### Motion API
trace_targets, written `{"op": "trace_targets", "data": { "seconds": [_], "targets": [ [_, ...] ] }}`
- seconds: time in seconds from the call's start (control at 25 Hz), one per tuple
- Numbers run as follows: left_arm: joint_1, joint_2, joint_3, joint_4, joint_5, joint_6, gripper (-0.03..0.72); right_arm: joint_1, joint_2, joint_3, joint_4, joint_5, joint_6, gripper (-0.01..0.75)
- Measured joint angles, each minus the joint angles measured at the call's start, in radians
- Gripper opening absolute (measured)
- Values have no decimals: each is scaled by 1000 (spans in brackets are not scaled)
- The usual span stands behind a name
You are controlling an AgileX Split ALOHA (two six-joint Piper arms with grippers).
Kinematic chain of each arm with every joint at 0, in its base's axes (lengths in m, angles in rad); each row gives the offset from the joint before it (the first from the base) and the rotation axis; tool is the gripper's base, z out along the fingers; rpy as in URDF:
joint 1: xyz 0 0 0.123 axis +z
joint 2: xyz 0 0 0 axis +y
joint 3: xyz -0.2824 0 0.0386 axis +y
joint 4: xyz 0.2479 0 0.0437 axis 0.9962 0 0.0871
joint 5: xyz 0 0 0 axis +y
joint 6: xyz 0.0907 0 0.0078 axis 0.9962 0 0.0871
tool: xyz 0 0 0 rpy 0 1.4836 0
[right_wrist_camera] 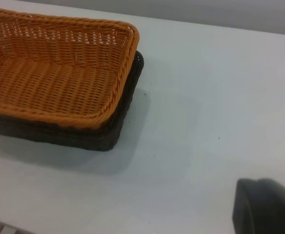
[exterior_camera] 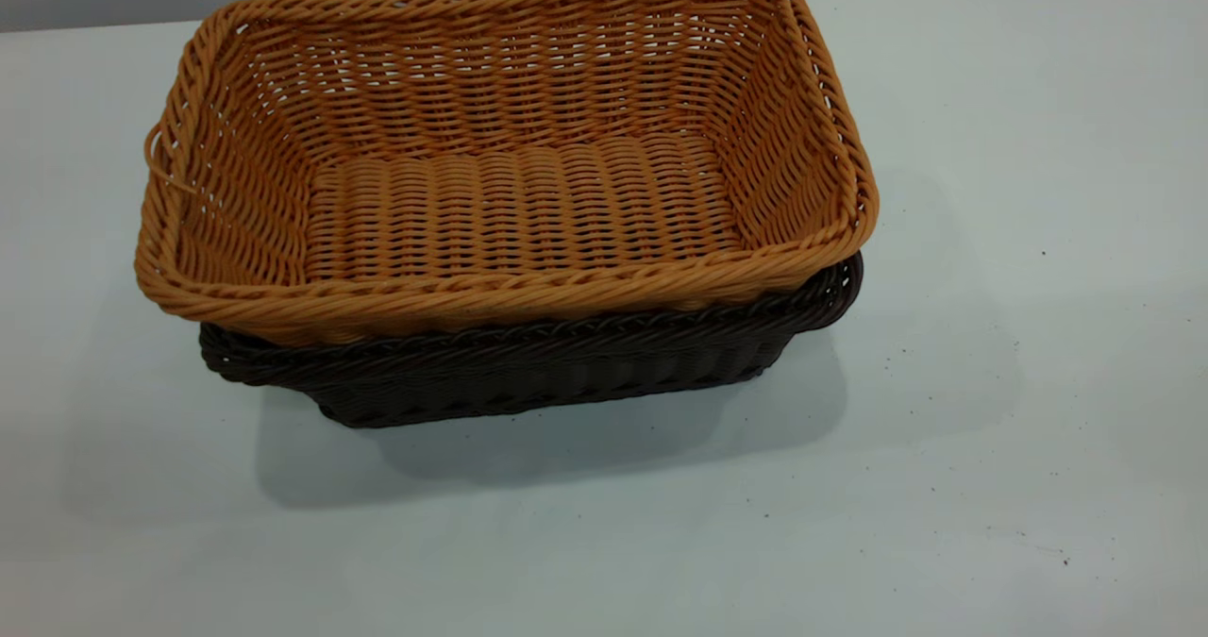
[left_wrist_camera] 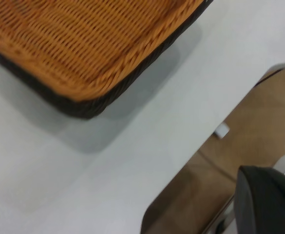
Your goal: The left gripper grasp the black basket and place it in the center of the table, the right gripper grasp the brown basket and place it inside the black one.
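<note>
The brown basket [exterior_camera: 510, 160] is seated inside the black basket [exterior_camera: 528, 373] near the centre of the table [exterior_camera: 991, 429], long axis from 9 to 3 o'clock; only part of each gripper is seen, so jaw state cannot be told, but the left arm looks nearer.

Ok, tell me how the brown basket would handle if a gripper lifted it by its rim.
The brown basket is open weave, so probably light. Its braided rim looks stiff enough to pinch, though it may flex. Nested in the black basket, it might drag that along.
</note>
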Motion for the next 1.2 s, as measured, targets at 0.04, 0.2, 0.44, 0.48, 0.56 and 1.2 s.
{"op": "trace_targets", "data": {
  "seconds": [0.04,0.2,0.44,0.48,0.56,1.2],
  "targets": [
    [0,-7,5,0,1,0,-1,0,0,0,0,0,0,0],
    [0,-49,9,13,9,1,-1,0,0,0,1,0,-1,0],
    [0,-162,15,13,17,6,-1,-40,0,0,1,0,-2,0],
    [0,-186,15,13,17,6,-1,-53,0,0,1,0,-2,0],
    [0,-219,15,13,17,8,-1,-87,0,0,1,0,-2,0],
    [26,-221,15,8,10,11,-1,-439,0,0,1,0,-2,0]
  ]
}}
